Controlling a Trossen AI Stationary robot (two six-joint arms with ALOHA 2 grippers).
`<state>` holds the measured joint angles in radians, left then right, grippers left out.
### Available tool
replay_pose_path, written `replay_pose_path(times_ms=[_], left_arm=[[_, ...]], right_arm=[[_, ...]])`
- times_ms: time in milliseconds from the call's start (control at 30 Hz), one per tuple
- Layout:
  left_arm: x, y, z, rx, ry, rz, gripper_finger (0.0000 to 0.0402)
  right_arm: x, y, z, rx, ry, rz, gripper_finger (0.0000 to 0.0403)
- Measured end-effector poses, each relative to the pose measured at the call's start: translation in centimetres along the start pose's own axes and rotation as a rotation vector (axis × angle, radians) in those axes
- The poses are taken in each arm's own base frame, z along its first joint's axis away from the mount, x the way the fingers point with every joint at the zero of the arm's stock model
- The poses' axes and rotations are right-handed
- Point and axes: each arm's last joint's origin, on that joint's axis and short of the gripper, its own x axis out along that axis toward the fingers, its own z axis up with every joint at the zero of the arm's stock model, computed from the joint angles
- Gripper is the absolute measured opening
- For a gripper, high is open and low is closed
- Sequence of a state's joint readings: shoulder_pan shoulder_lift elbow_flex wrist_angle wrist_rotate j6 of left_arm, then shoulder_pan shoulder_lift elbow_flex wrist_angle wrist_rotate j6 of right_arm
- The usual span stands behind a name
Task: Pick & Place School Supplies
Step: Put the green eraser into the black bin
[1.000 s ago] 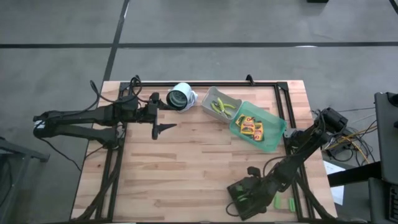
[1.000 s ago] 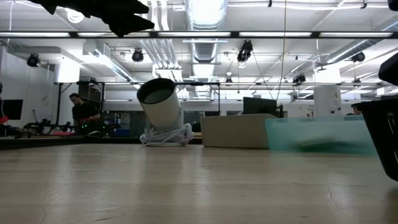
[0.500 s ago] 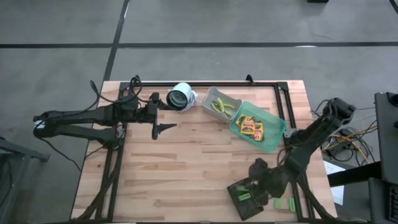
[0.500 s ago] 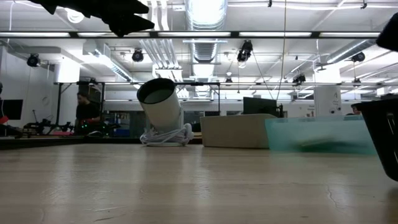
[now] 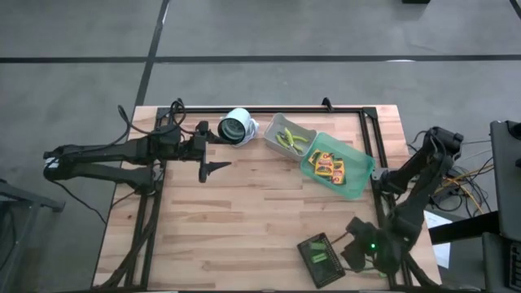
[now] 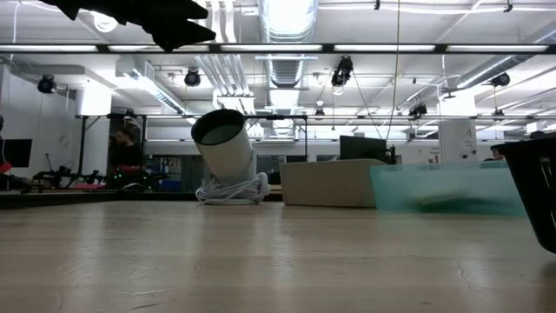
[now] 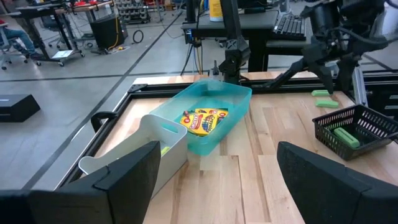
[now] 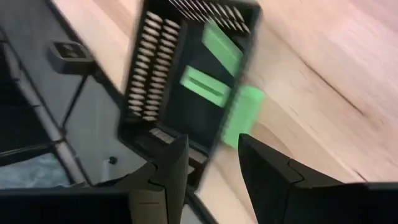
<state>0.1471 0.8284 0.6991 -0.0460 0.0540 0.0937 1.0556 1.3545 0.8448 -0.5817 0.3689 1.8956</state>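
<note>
Right gripper (image 8: pixel 208 165) hovers beside the dark tray (image 5: pixel 319 259) at the table's near right corner, fingers parted, nothing between them. Two green blocks (image 8: pixel 211 68) lie in that tray, another (image 8: pixel 241 115) just outside it. Left gripper (image 5: pixel 213 168) waits spread wide near the white lamp.

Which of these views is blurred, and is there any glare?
Right wrist view: motion-smeared, the dark basket and green blocks streaked. Low view: bright ceiling lights glare overhead; the teal bin looks soft and hazy. High view: evenly lit, no hard shadows on the table. Left wrist view: sharp on the crayon packs.
</note>
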Motion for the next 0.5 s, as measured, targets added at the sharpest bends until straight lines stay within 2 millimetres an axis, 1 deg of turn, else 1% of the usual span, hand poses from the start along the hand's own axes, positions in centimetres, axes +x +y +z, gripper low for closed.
replay_pose_path(times_ms=[133,300,433,500], left_arm=[[0.0,0.0,0.0,0.000,0.000,0.000,0.0328],[0.0,0.0,0.0,0.000,0.000,0.000,0.0328],[0.0,0.0,0.0,0.000,0.000,0.000,0.0328],[0.0,0.0,0.0,0.000,0.000,0.000,0.0328]], right_arm=[[1.3,-0.4,-0.9,-0.008,-0.033,-0.045,0.0134],[3.5,-0.9,-0.9,0.027,-0.079,-0.128,0.0133],[5.0,-0.7,-0.9,0.029,-0.090,-0.133,0.0134],[5.4,-0.5,-0.9,0.023,-0.087,-0.123,0.0132]])
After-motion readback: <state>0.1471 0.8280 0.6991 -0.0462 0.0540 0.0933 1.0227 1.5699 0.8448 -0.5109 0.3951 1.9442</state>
